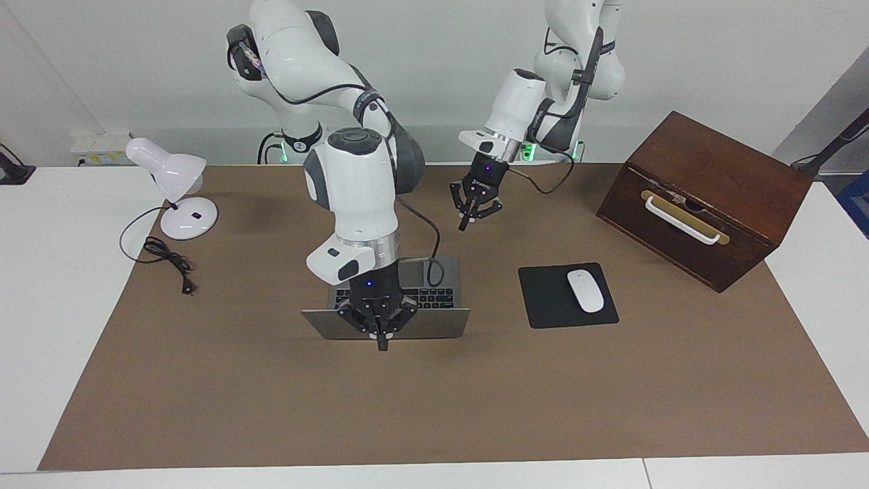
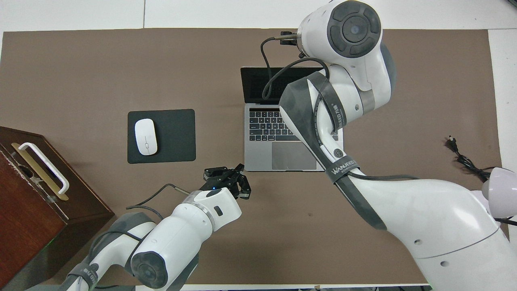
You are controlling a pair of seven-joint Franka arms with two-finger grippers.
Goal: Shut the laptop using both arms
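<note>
The silver-grey laptop (image 1: 434,324) stands open in the middle of the brown mat, its keys and trackpad (image 2: 293,155) toward the robots. My right arm reaches over it. My right gripper (image 1: 382,343) points down at the outer face of the lid near its middle, fingers together; in the overhead view its own wrist hides it. I cannot tell if it touches the lid. My left gripper (image 1: 477,212) hangs in the air, shut and empty, over the mat just on the robots' side of the laptop's front edge; it also shows in the overhead view (image 2: 230,178).
A black mouse pad (image 1: 543,305) with a white mouse (image 1: 585,291) lies beside the laptop toward the left arm's end. A brown wooden box (image 1: 713,197) with a white handle stands further that way. A white desk lamp (image 1: 173,180) and its cord are at the right arm's end.
</note>
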